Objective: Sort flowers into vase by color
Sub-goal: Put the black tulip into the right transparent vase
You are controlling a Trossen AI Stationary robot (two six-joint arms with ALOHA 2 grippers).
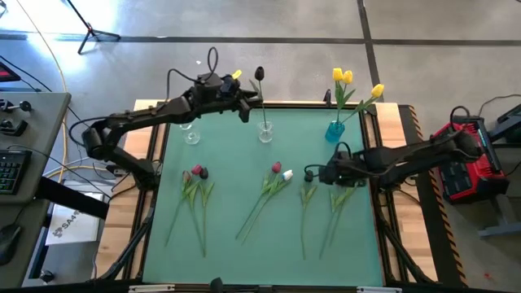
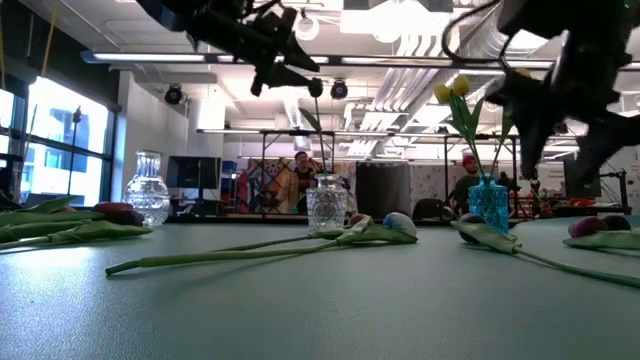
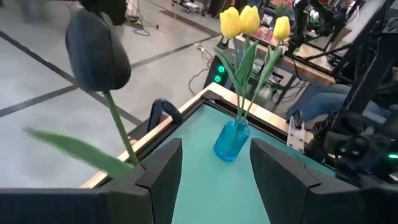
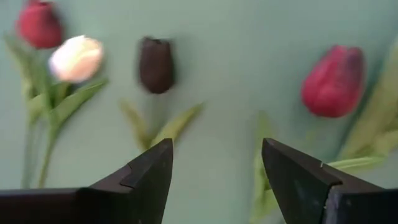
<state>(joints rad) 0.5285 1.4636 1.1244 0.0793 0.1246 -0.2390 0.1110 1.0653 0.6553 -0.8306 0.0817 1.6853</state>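
Matte green table (image 1: pixel 260 252) beneath both my arms. My left gripper (image 1: pixel 244 104) hovers at the far edge with its dark angular fingers (image 3: pixel 160 180) apart and empty, just beside a black tulip (image 1: pixel 259 75) standing in a clear cut-glass vase (image 1: pixel 265 133). Three yellow tulips (image 1: pixel 343 77) fill a blue bulbous glass vase (image 1: pixel 334 130). My right gripper (image 1: pixel 312 174), fingers spread, hangs over loose thin-stemmed flowers: dark red (image 4: pixel 334 81), black (image 4: pixel 155 65) and white (image 4: pixel 76 58) heads.

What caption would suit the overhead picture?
Two arms sort tulips: left gripper by the black tulip in the middle vase, right gripper over loose flowers.
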